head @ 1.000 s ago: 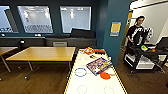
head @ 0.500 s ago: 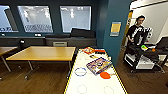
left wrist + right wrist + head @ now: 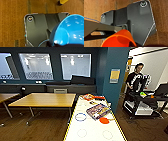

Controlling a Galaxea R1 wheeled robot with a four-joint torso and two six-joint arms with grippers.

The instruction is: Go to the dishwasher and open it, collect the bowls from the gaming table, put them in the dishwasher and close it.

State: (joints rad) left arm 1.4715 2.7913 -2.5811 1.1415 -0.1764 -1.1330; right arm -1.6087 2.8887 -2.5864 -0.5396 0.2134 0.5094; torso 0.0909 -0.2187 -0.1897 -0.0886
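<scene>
In the left wrist view a bright blue bowl (image 3: 70,30) hangs above the brown floor, and my left gripper (image 3: 58,45) is shut on its rim. My right gripper (image 3: 139,45) is shut on an orange bowl (image 3: 119,40), seen large in the right wrist view, also over the floor. Ahead in the head view stands the gaming table (image 3: 75,127), white-topped with a yellow edge. A blue circle is printed on it near the left edge. The dishwasher is out of view.
The gaming table also carries a colourful flat box (image 3: 98,111), a flat orange object (image 3: 104,120) and red items (image 3: 90,97) at its far end. A wood-topped table (image 3: 42,100) stands to the left. A person (image 3: 136,79) with a black cart (image 3: 147,104) is at the right.
</scene>
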